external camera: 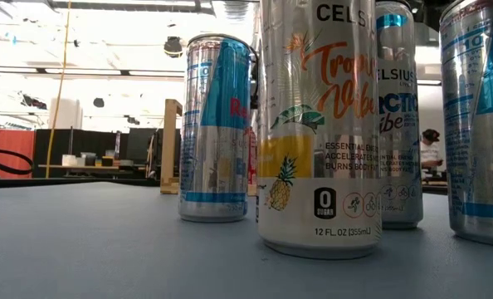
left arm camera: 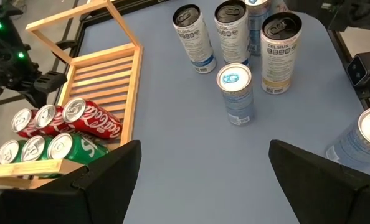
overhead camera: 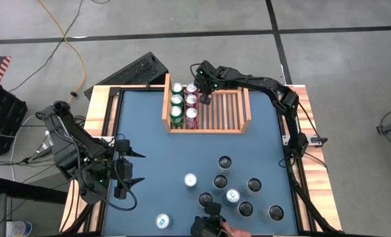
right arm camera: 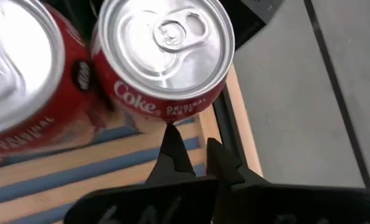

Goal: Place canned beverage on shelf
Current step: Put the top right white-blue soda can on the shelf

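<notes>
From above, the shelf (overhead camera: 238, 108) sits at the table's (overhead camera: 149, 158) far edge, six cans (overhead camera: 183, 104) at its left end. The right gripper (overhead camera: 205, 99), fingers together, hovers just beside them. The left gripper (overhead camera: 131, 168) waits spread apart near the left edge. In the right wrist view, the closed fingertips (right arm camera: 172, 149) sit just beside a Coke can (right arm camera: 163, 53).

I'm holding the right claw (overhead camera: 206, 100) pinched shut, its arm reaching out long across the far side. The left claw (overhead camera: 131, 168) is hanging wide open, arm folded near me.
</notes>
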{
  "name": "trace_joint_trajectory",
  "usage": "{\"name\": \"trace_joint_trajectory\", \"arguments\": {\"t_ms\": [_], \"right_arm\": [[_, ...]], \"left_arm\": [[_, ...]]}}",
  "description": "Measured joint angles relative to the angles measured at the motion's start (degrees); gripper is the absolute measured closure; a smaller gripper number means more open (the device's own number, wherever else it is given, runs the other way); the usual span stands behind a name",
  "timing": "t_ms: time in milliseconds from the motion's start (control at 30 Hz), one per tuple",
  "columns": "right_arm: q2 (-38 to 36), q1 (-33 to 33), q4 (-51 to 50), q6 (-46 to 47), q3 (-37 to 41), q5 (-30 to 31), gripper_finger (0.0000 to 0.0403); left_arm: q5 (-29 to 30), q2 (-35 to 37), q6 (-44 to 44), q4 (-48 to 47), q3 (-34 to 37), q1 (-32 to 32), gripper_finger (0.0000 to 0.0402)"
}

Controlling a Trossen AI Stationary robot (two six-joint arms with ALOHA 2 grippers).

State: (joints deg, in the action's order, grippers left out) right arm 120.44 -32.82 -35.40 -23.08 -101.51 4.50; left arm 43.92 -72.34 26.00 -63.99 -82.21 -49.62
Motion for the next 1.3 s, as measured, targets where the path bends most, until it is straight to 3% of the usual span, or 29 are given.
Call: {"name": "trace_joint_trajectory", "arguments": {"t_ms": [500, 700, 800, 1000, 1167, 1300], "right_arm": [[-1.85, 0.54, -3.29, 1.53, 0.0, 1.21, 0.0403], [-7.82, 1.97, -13.99, 4.08, 0.0, 2.57, 0.0403], [-12.49, 4.43, -21.75, 6.74, 0.0, 2.39, 0.0403], [-20.6, 10.87, -37.8, 19.74, 0.0, -4.23, 0.0403], [-25.3, 18.61, -43.45, 25.14, 0.0, -4.27, 0.0395], [-27.28, 25.45, -44.76, 32.58, 0.0, -4.45, 0.0358]], "left_arm": [[0.0, 0.0, 0.74, 0.02, 0.0, 0.0, 0.006], [-0.01, 0.0, 0.8, 0.03, 0.0, 0.0, 0.006], [0.0, 0.0, 0.8, 0.06, 0.0, 0.02, 0.006], [1.66, 0.0, -0.64, 0.48, 0.0, 0.01, 0.006], [4.07, 0.0, -1.17, 0.7, 0.0, 0.83, 0.006], [4.12, 0.0, -0.79, 0.7, 0.0, 1.86, 0.006]]}}
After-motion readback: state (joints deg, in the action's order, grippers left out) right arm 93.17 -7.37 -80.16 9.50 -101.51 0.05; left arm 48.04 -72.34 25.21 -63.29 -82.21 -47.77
